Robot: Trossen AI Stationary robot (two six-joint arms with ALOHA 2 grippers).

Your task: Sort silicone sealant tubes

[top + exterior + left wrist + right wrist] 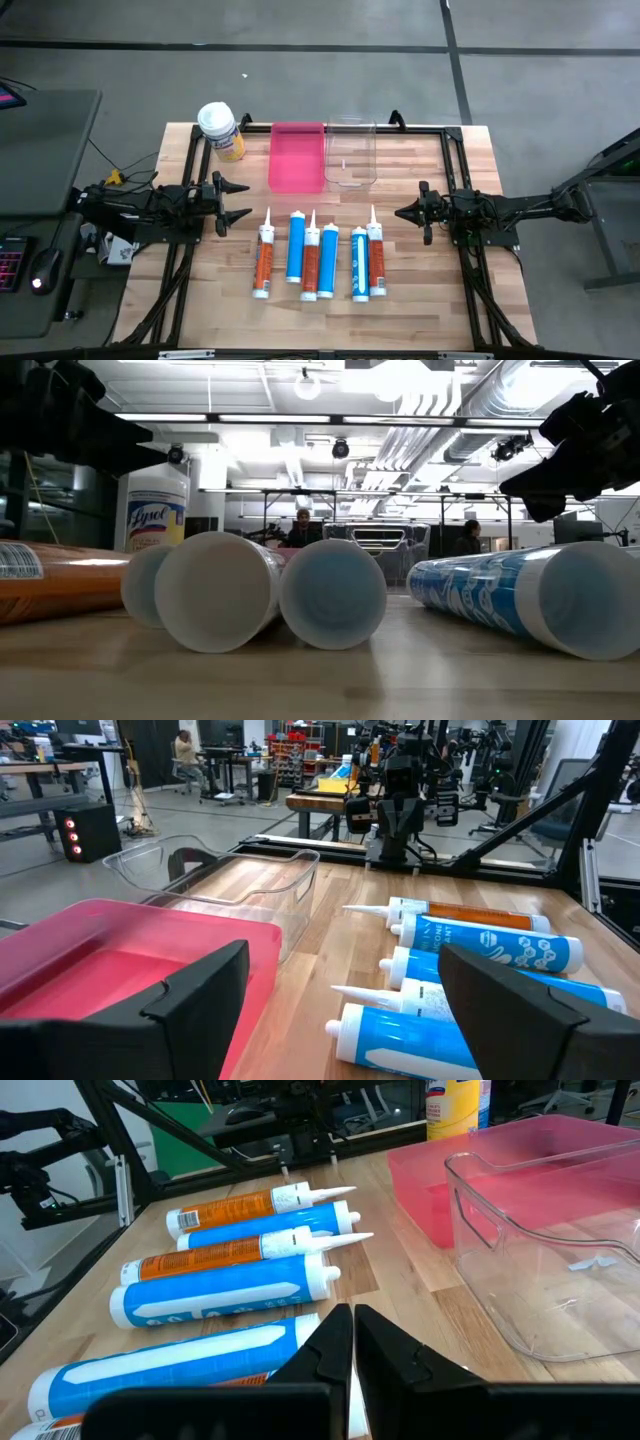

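Waiting hands, six tubes in a row

Lying side by side on the worktop [420, 300], the six silicone sealant tubes [318, 256] pointed their white nozzles toward the pink bin [296, 156] and the clear bin [350, 153] just beyond them. Three were blue, three orange, mixed together. The left hand [240, 200] hovered left of the row, fingers spread wide and grasping nothing. The right hand [404, 213] hung right of the row, fingers pressed together, empty. A yellow jar [222, 132] stood near the pink bin.
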